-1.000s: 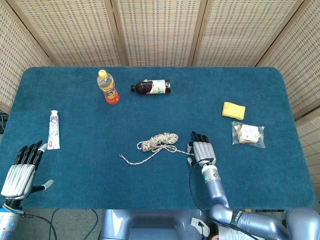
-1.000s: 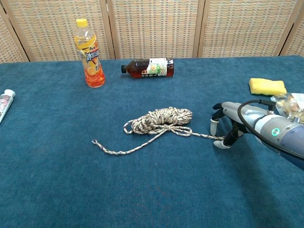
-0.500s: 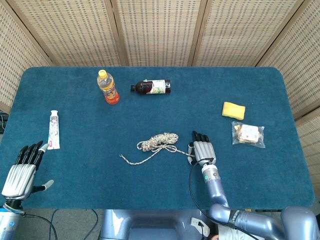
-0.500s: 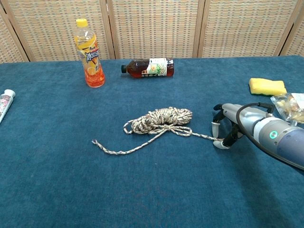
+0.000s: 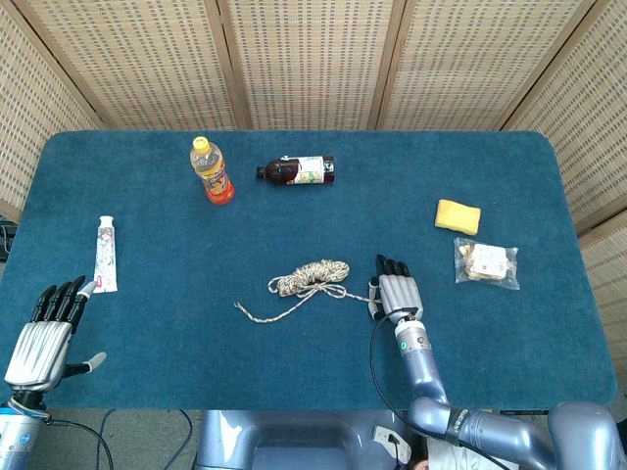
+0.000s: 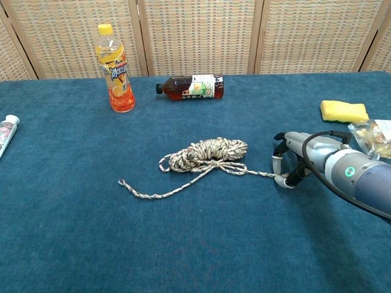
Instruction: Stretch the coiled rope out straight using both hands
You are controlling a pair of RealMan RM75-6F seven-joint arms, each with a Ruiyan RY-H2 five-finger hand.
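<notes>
Your right hand (image 6: 292, 160) has edged slightly inward, fingertips now pinching the rope (image 6: 204, 160) end against the cloth, coil just left of it, your left hand (image 5: 44, 338) open, well apart.

A matt blue cloth (image 5: 294, 225) covers the table under a rough braided rope (image 5: 309, 278), glossy plastic bottles (image 5: 212, 170), and woven screens (image 5: 304, 59).

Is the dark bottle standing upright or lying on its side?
Lying on its side. The dark bottle rests lengthwise on the table, cap pointing left, unlike the upright orange bottle beside it.
</notes>
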